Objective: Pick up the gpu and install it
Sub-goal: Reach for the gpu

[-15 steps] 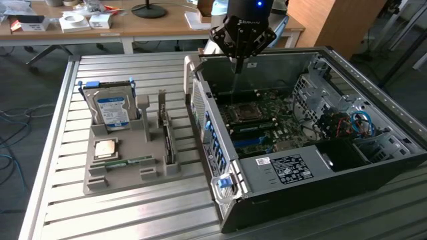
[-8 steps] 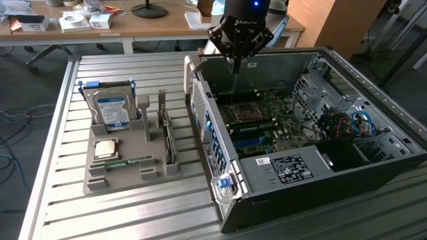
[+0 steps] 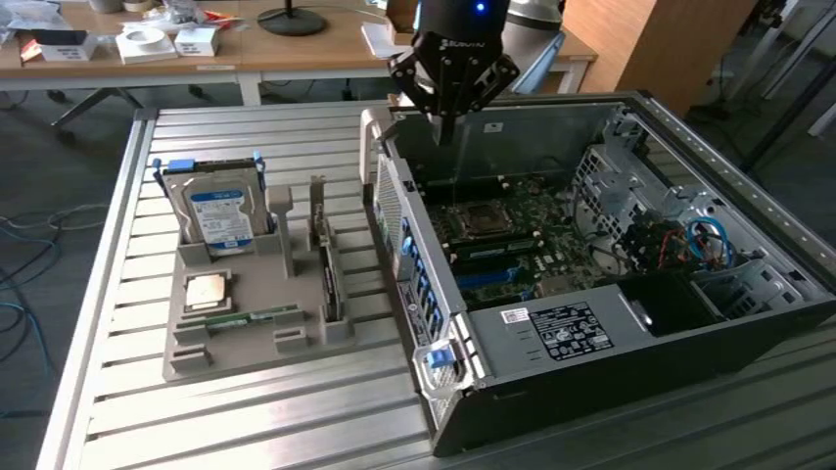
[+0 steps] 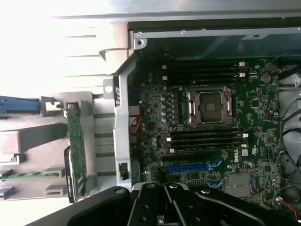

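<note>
The gpu (image 3: 329, 282) stands on edge in a slot of the grey parts holder (image 3: 242, 357), its pale metal bracket (image 3: 317, 208) pointing up at the far end. In the wrist view the gpu (image 4: 76, 150) appears edge-on as a thin green and dark card beside the case wall. My gripper (image 3: 448, 129) hangs shut and holding nothing above the inside of the open computer case (image 3: 627, 343), well apart from the card. The wrist view shows the gripper (image 4: 165, 194) over the motherboard (image 4: 263, 117), close to a blue expansion slot (image 4: 188, 167).
The holder also carries a hard drive (image 3: 219, 215) with a blue-white label, a processor chip (image 3: 209, 291) and a green memory stick (image 3: 257, 317). Inside the case are the processor socket (image 4: 209, 106), memory slots and blue cables (image 3: 706, 245). A desk (image 3: 313, 49) with boxes stands behind.
</note>
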Motion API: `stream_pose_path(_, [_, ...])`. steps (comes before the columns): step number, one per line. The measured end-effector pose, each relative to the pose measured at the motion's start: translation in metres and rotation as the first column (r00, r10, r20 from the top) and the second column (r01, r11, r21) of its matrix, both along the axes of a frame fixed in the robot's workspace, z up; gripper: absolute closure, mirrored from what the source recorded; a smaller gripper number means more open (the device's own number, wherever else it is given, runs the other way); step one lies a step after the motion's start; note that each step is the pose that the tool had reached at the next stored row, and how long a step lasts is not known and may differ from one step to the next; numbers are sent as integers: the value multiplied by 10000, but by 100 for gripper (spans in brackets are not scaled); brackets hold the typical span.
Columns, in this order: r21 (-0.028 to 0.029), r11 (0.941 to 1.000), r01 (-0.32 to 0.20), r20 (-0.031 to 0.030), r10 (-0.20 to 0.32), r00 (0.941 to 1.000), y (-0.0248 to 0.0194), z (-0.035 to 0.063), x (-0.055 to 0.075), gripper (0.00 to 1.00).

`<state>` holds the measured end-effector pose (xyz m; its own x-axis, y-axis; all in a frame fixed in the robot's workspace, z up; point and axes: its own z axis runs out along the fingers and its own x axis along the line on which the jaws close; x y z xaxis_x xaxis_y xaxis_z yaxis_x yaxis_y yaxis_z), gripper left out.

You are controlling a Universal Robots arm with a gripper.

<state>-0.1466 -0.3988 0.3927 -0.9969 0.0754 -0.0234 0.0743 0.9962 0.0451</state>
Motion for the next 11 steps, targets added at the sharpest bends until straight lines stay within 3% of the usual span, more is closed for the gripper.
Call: stream_pose_path(11, [0,10000,-1,0,1,10000,0,-5,-214,89])
